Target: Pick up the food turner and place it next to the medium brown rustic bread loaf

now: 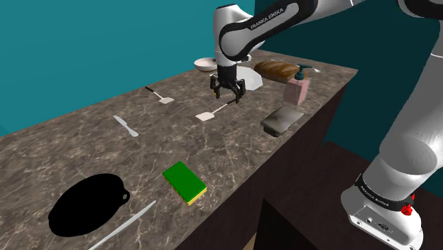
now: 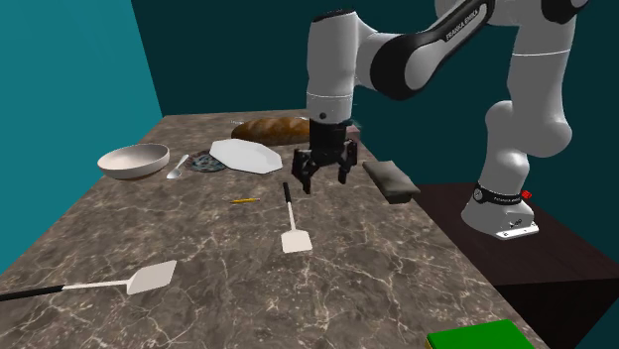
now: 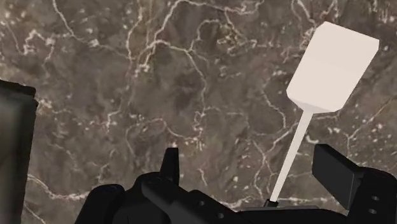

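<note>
Shoulder view: black two-finger gripper (image 1: 228, 98), spread, hides the handle end of the white square-bladed food turner (image 1: 206, 115) on the marbled counter (image 1: 106, 153) at its 8 o'clock. Second exterior view: handle thin, black; brown crusty bread loaf (image 2: 270, 128) at gripper's 10 o'clock. Wrist view: handle runs untouched between fingers (image 3: 334, 168), end cut off.

Flat, dimmish amb. light, all 3 views; soft shading on arm (image 2: 332, 69).
</note>
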Robot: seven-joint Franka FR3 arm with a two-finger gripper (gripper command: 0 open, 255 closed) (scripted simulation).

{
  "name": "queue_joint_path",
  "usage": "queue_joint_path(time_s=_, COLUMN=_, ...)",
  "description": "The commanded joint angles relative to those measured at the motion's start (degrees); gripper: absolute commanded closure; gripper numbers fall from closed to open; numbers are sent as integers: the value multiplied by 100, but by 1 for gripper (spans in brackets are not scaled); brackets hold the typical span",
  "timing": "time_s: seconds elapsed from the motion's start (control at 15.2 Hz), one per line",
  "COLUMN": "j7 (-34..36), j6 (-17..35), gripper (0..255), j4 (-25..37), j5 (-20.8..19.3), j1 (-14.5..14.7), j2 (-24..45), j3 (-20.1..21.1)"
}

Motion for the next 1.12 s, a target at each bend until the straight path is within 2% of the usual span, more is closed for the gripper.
queue_joint_path(time_s=0.0, j7=665, j6=-74, gripper=0, j4=477, j5=-303, j1=89, j2=479, j3=-95)
queue_joint_path(time_s=0.33, j7=1929, j6=-348, gripper=0, j4=1695, j5=-786, j1=365, j2=1565, j3=-491)
queue_joint_path(time_s=0.79, j7=1993, j6=92, gripper=0, j4=1454, j5=-886, j1=377, j2=1775, j3=-558)
queue_joint_path(time_s=1.06, j7=1999, j6=127, gripper=0, j4=1437, j5=-896, j1=378, j2=1794, j3=-563)
